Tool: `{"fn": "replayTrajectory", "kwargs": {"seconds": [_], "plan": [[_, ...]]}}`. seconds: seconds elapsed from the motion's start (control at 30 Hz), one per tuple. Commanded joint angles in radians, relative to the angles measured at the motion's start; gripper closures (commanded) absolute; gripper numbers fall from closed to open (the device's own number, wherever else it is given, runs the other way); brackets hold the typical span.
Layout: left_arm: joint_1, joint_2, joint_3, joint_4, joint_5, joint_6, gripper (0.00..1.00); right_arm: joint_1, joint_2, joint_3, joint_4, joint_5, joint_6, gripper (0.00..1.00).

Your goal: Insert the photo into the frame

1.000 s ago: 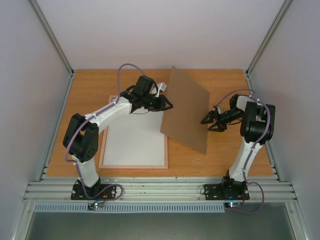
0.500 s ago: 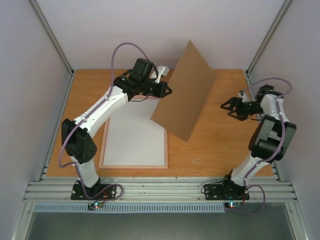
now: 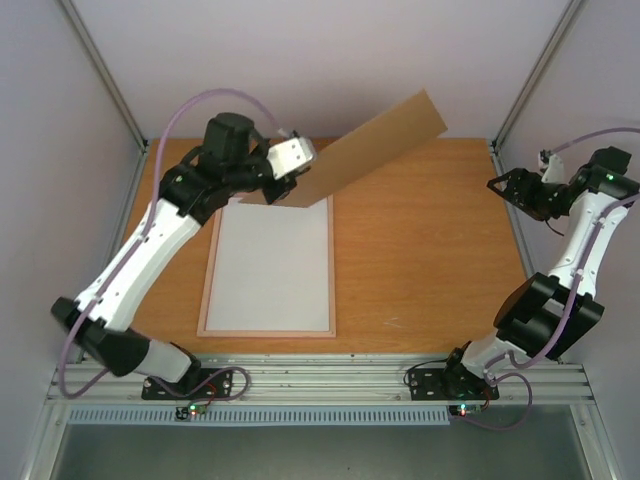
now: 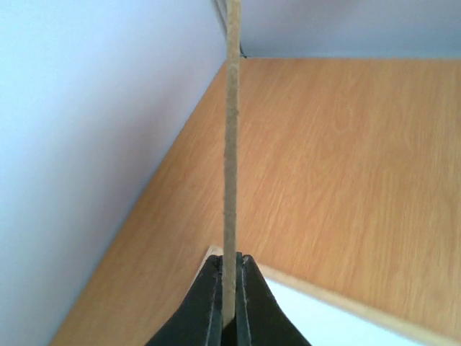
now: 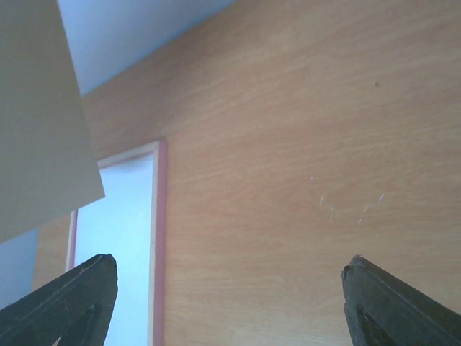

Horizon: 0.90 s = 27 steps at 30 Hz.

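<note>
Your workspace is an orange wood-grain surface [image 3: 430, 270] closed in by pale walls [image 3: 320, 60] on the left, right and far sides, with metal posts in the two far corners. An aluminium rail [image 3: 320, 375] runs along the near edge, and both arm bases are bolted to it.

The frame [image 3: 268, 333] lies flat on the left half of the surface, its long sides running near to far. Its thin pink border surrounds a plain white sheet [image 3: 270, 265]. That sheet may be the white back of the photo, but you cannot tell from these views.

Your left arm [image 3: 150, 250] reaches over the frame's far end. The left jaws are clamped tight on the lower end of a brown backing board [image 3: 370, 148]. The board is lifted off the surface and slants up toward the far right, its low corner just above the frame's far right corner. In the left wrist view it stands edge-on [image 4: 231, 144], pinched between the two black fingers.

Your right arm [image 3: 580, 250] is raised at the far right, close to the right wall. The right jaws are spread wide and hold nothing. Its wrist camera looks down on bare wood, the frame's right border [image 5: 159, 238] and a corner of the board [image 5: 36, 108].
</note>
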Motion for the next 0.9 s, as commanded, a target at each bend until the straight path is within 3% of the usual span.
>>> {"fn": "replayTrajectory", "kwargs": {"seconds": [0.0, 0.17, 0.33, 0.47, 0.6, 0.87], "plan": [[0.015, -0.165, -0.166, 0.144, 0.067, 0.438, 1.0, -0.008, -0.009, 0.117, -0.057, -0.001, -0.008, 0.14], [0.032, -0.41, -0.519, 0.274, 0.164, 0.883, 1.0, -0.006, 0.047, 0.298, -0.083, -0.073, 0.038, 0.12], [0.037, -0.571, -0.75, 0.445, 0.234, 1.123, 0.99, 0.086, 0.076, 0.337, -0.091, -0.204, 0.085, 0.13], [0.037, -0.63, -0.883, 0.64, 0.282, 1.25, 0.99, 0.273, 0.06, 0.26, -0.159, -0.251, 0.011, 0.13], [0.037, -0.672, -0.955, 0.709, 0.354, 1.334, 1.0, 0.424, 0.081, 0.198, -0.285, -0.294, -0.1, 0.14], [0.036, -0.695, -0.971, 0.721, 0.454, 1.385, 1.0, 0.509, 0.178, 0.179, -0.438, -0.345, -0.217, 0.18]]}}
